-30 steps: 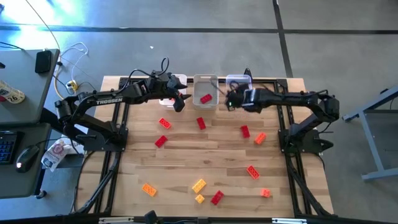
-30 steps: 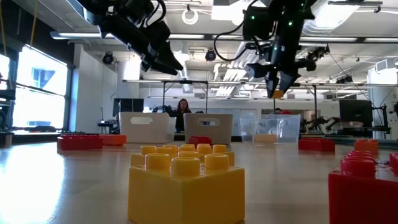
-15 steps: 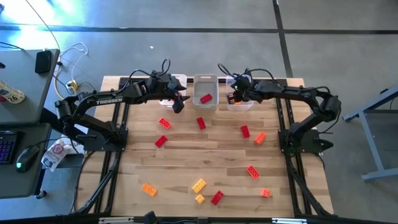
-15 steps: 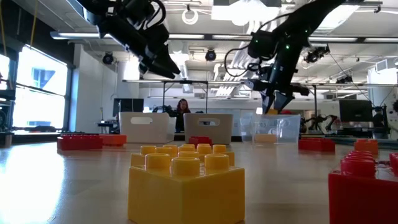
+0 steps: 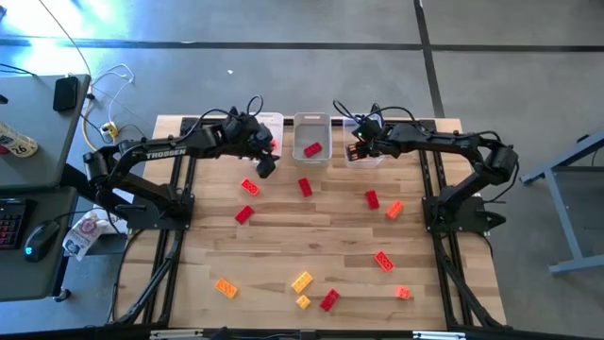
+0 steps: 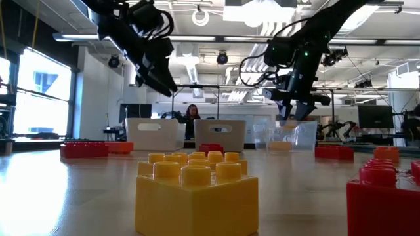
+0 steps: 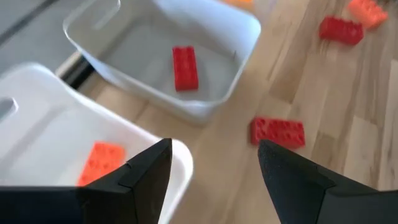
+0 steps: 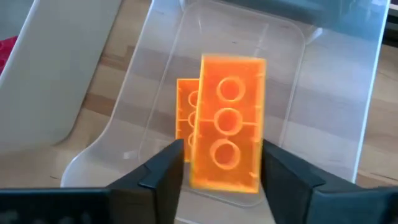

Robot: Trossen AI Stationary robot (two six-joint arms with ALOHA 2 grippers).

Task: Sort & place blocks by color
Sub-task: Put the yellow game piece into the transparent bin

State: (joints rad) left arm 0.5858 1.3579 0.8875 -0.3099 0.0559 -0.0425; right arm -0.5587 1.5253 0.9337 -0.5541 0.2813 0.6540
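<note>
Wooden tabletop (image 5: 311, 222) carries three bins along its far edge, with the right gripper (image 8: 222, 167) directly above the clear bin (image 8: 323, 93). Its fingers look spread around an orange block (image 8: 226, 130), which seems to be dropping free, long axis along the bin's length, over another orange block (image 8: 185, 115) inside. Left gripper (image 7: 214, 171) hovers with fingers apart, holding nothing, near the white bin (image 7: 37, 134).

Bright ceiling lamps and window glare light the room evenly; the wrist views blur nearby.

The high view looks straight down on the whole table (image 5: 283, 236) from well above. The low view sits at tabletop height, close behind a yellow block (image 6: 195, 196), facing level toward the bins (image 6: 220, 134) (mid-frame) and the room beyond. Each wrist view looks closely down into bins: the middle bin (image 7: 161, 62) appears in the left wrist, high and low views.
</note>
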